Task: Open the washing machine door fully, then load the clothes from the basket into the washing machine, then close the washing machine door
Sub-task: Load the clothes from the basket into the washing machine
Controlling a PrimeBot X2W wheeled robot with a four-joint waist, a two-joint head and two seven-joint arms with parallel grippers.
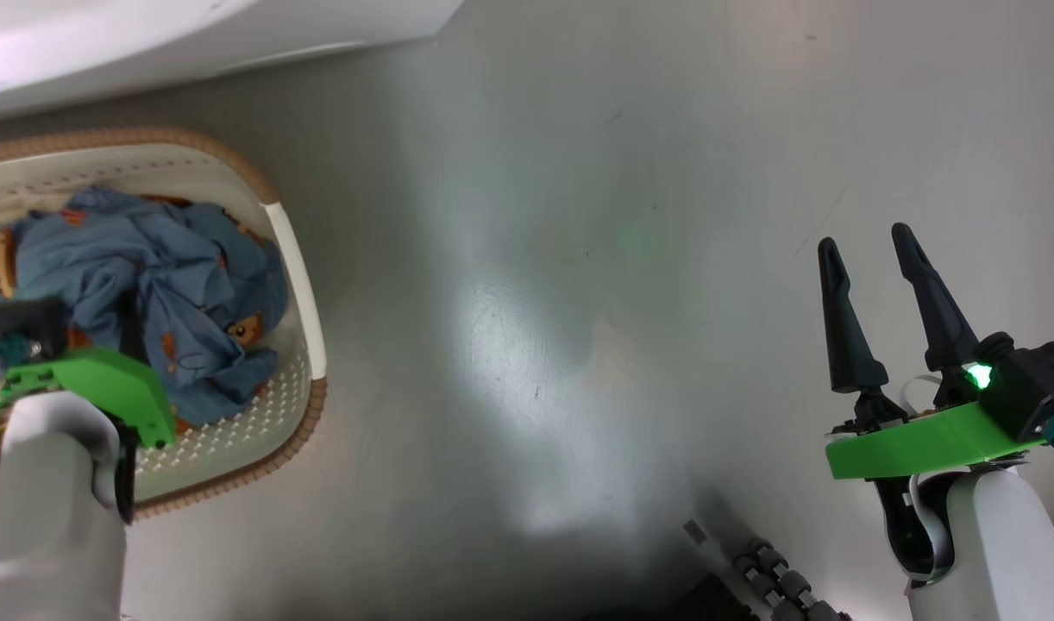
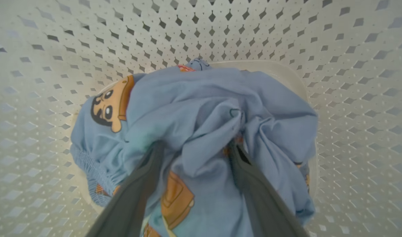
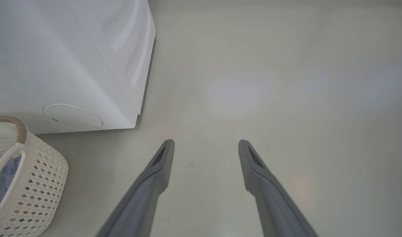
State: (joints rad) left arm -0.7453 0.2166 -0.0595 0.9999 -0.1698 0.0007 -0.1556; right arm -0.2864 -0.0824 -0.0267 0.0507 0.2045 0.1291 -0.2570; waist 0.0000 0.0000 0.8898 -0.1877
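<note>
Straddling a fold of clothes (image 2: 194,108), left fingers (image 2: 128,200) stand spread.

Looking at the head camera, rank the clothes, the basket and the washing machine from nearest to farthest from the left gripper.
1. Clothes: right under the left gripper, fabric between its open jaws.
2. Basket: around the clothes, its rim to the gripper's right.
3. Washing machine: farthest, white corner at the view's top left.
</note>
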